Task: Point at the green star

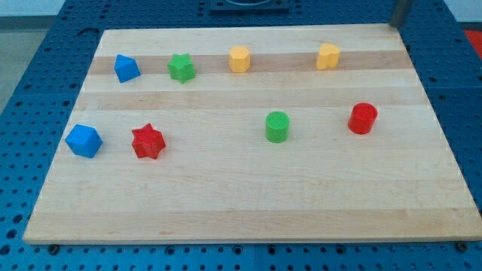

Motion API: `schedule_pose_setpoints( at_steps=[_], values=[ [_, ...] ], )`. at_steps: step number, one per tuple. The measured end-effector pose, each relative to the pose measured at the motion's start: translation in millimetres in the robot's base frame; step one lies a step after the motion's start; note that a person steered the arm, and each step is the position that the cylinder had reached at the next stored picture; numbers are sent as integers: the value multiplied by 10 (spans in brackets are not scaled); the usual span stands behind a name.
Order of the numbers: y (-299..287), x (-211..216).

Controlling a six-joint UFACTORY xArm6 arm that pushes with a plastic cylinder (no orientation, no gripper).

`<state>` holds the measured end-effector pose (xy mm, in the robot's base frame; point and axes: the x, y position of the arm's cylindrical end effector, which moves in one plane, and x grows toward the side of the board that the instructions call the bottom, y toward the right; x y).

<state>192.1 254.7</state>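
Observation:
The green star (pixel 181 68) lies on the wooden board (pixel 241 203) near the view's top left, between a blue block (pixel 126 68) on its left and a yellow block (pixel 239 59) on its right. The dark rod enters at the view's top right corner. My tip (pixel 393 25) is just off the board's top right corner, far to the right of the green star and touching no block.
A second yellow block (pixel 327 56) lies at the top right, nearest the tip. A green cylinder (pixel 277 126) and a red cylinder (pixel 363 118) stand mid-right. A blue block (pixel 83 141) and a red star (pixel 147 141) lie at the left.

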Motion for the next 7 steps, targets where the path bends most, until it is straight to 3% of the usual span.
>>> schedule_pose_setpoints(
  at_steps=[3, 5, 7],
  values=[
    [-2661, 145],
    [-3211, 771],
    [-3303, 834]
  ],
)
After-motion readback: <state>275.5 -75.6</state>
